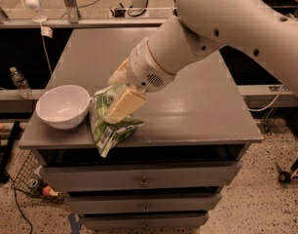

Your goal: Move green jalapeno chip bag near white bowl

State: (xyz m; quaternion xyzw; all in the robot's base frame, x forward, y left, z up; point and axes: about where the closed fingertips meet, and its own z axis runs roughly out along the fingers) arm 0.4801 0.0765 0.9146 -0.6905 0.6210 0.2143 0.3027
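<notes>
The green jalapeno chip bag (109, 128) lies on the grey table (197, 111) at its front left edge, with its lower end hanging slightly over the edge. It sits right beside the white bowl (63, 106), almost touching the bowl's right side. My gripper (111, 100) comes in from the upper right. Its cream fingers (125, 104) are open at the upper part of the bag. The bowl is upright and looks empty.
The table top is a drawer cabinet with several drawers (144, 179) below. A clear plastic bottle (20, 82) stands on a ledge to the left. A rail with cables (90, 18) runs behind the table. Wires lie on the floor at the lower left.
</notes>
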